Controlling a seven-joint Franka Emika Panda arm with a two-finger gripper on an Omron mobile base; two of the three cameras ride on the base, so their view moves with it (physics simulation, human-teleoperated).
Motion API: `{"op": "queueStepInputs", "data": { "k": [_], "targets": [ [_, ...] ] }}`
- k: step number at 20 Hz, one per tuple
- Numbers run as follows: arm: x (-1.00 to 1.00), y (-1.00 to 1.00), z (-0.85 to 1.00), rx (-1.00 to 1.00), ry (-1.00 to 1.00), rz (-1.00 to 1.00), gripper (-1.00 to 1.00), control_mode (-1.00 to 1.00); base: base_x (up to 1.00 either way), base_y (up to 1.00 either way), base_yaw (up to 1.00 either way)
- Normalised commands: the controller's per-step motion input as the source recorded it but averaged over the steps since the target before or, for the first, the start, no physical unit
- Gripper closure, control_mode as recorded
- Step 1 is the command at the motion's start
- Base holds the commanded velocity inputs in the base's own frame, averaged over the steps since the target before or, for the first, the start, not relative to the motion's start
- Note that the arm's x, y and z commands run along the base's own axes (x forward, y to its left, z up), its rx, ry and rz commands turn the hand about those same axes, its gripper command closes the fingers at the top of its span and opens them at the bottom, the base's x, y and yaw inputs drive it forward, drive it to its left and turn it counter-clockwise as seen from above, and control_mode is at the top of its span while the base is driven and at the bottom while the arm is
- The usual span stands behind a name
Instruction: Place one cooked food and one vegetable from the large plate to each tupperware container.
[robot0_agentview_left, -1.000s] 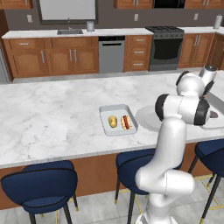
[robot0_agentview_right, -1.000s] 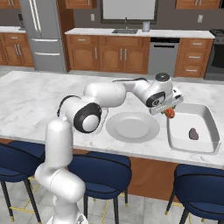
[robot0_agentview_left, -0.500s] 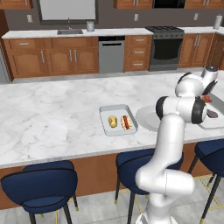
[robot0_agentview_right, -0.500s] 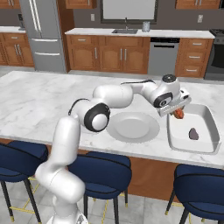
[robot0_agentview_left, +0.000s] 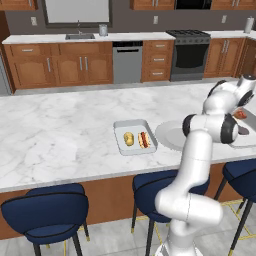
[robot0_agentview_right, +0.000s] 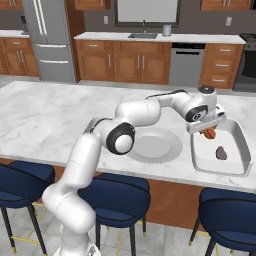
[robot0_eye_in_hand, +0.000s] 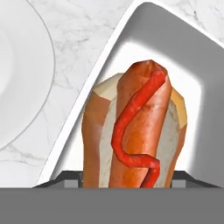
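The plate (robot0_agentview_right: 155, 146) lies bare to the gripper's (robot0_agentview_right: 209, 131) left. The gripper is clenched on a hot dog (robot0_eye_in_hand: 138, 131), hanging over the far left corner of the larger tray (robot0_agentview_right: 235, 167); lower it further before letting go, clear of the dark lump (robot0_agentview_right: 221, 153) on the nearer side. The fingertips are hidden behind the bun, and that lump is probably the vegetable.

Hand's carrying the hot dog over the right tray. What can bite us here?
1. The hand holds the hot dog above the larger tray, near its left rim; released here, it may roll or catch that wall.
2. A dark lump already lies in that tray; a careless drop could knock it.
3. The hot dog hides the fingertips in the hand view, so grip security is hard to judge.
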Motion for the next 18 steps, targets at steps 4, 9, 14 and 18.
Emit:
{"op": "queueStepInputs", "data": {
  "k": [4, 9, 14, 18],
  "targets": [
    [0.0, -0.13, -0.22, 0.0, 0.03, -0.05, 1.0, -1.0, 0.0, 0.0, 0.0],
    [0.0, -0.05, -0.34, 0.0, 0.13, -0.06, 1.0, -1.0, 0.0, 0.0, 0.0],
    [0.0, -0.02, -0.13, 0.03, 0.09, -0.01, 1.0, -1.0, 0.0, 0.0, 0.0],
    [0.0, 0.0, -0.1, 0.04, 0.05, 0.0, 1.0, -1.0, 0.0, 0.0, 0.0]
  ]
}}
